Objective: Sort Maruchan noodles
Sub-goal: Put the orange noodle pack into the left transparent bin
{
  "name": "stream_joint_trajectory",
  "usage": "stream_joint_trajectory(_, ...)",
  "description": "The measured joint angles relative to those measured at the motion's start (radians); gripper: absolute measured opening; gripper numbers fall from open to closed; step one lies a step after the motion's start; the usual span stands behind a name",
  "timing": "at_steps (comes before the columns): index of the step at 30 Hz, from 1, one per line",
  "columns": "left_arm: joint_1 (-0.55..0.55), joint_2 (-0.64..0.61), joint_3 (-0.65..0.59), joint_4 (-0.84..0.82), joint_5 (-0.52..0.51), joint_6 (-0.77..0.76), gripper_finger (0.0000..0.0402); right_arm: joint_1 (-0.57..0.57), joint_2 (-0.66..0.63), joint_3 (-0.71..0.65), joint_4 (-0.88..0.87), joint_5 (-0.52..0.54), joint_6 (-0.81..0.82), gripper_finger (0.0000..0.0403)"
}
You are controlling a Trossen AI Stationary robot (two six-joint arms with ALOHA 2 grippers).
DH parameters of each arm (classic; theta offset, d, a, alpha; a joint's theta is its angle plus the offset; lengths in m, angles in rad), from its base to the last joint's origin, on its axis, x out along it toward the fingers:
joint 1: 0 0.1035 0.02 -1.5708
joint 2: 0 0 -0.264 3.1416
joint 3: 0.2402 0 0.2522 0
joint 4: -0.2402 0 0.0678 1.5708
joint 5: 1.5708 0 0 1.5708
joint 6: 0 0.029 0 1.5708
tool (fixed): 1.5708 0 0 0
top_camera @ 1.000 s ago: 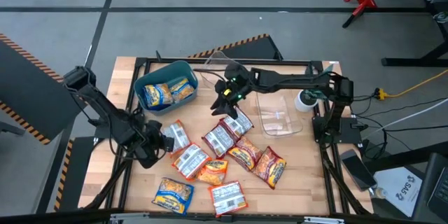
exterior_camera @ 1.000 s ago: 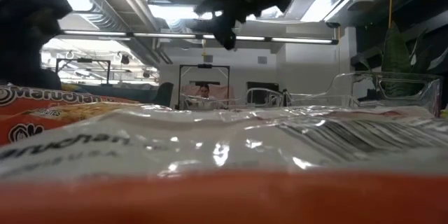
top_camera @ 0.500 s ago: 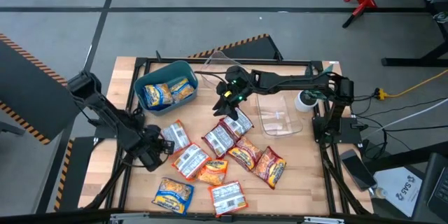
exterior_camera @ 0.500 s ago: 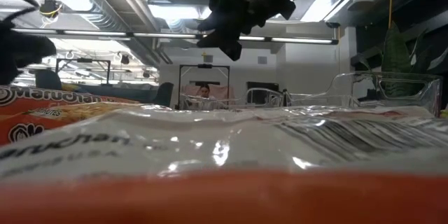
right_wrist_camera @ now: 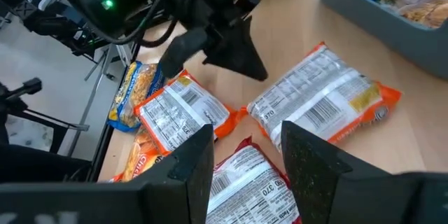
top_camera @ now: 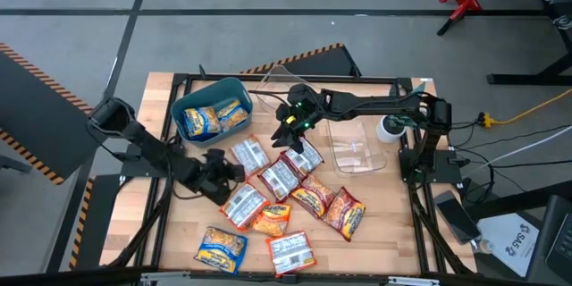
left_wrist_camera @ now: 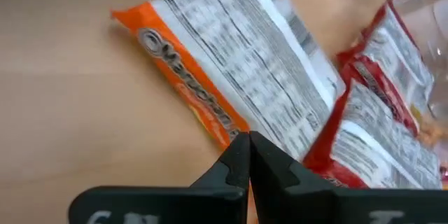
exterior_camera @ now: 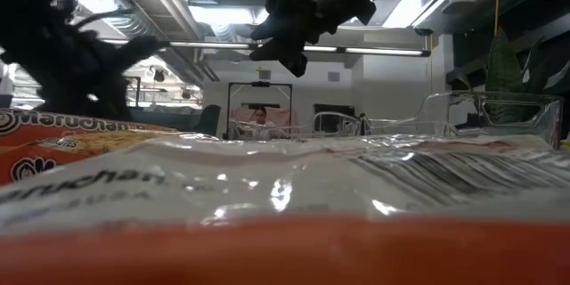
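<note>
Fingers of the left gripper (left_wrist_camera: 248,155) are pressing together on nothing, their tips lying low on the wooden table (top_camera: 384,206) and touching the near long edge of the orange crinkly plastic noodle packet with the white printed back (left_wrist_camera: 231,77). That packet is lying flat just ahead of the closed tips, its long axis running slantwise across them, not along them, so any coming nudge would be meeting its side. In the high view the same packet (top_camera: 248,155) is sitting just beyond the left gripper (top_camera: 225,172), below and to the right of the teal plastic bin (top_camera: 234,91) that is already holding blue-and-yellow packets (top_camera: 210,118). Red-and-silver packets (top_camera: 286,174) are lying just beside it, toward the right arm. The right gripper (top_camera: 288,125) is hovering above the table near the clear plastic container (top_camera: 357,147) with its fingers (right_wrist_camera: 192,164) standing apart and nothing between them; the orange packet is lying below and ahead of it too. I judge the left arm the nearer, since it is already touching the packet. More packets are lying scattered toward the table's front edge.
</note>
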Motion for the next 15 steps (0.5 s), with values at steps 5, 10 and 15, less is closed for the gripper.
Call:
stream_joint_trajectory(5, 0.016, -0.032, 0.057, -0.017, -0.044, 0.183, 0.0, 0.0, 0.0, 0.0, 0.0, 0.022, -0.003, 0.0152)
stream_joint_trajectory(10, 0.029, -0.021, 0.057, -0.04, -0.12, 0.189, 0.0, 0.0, 0.0, 0.0, 0.0, 0.073, -0.004, 0.0152)
stream_joint_trajectory(15, 0.065, 0.056, 0.04, -0.023, -0.087, 0.188, 0.0, 0.0, 0.0, 0.0, -0.001, 0.083, -0.004, 0.0152)
